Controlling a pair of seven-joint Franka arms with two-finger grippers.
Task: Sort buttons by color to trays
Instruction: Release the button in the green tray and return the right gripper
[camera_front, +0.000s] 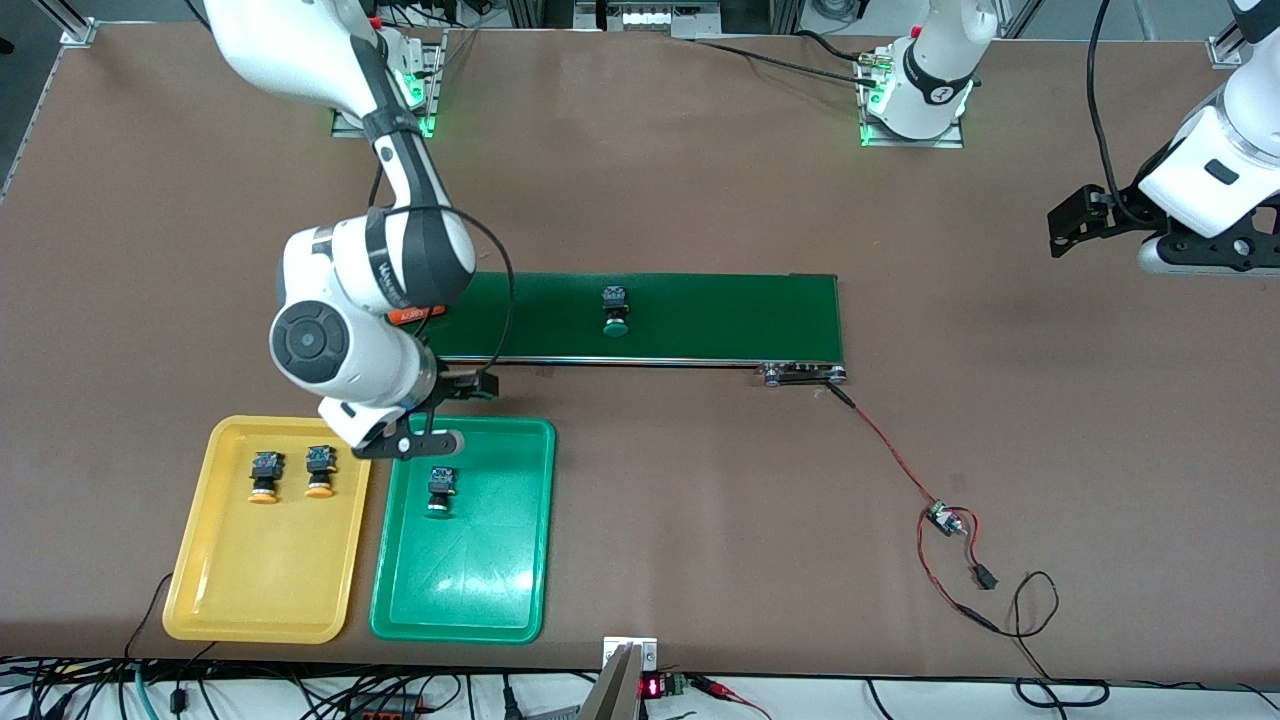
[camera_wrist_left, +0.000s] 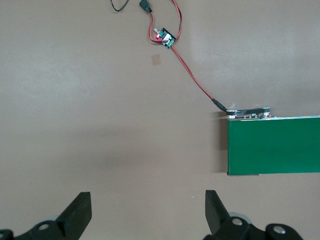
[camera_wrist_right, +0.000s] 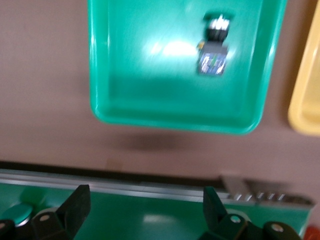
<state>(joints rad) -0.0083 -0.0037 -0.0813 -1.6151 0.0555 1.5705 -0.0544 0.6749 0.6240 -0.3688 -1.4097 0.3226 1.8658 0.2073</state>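
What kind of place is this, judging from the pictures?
Probably a robotics laboratory or test bench, not a home. Two white robot arms are bolted to a brown table, a short dark-green conveyor belt lies on it with bare red wiring, and cables hang along the edge nearest the front camera.

A big brown table (camera_front: 640, 180) fills the room. Black cables (camera_front: 300, 690) lie along its near edge. Metal frames (camera_front: 640, 15) stand at the top.
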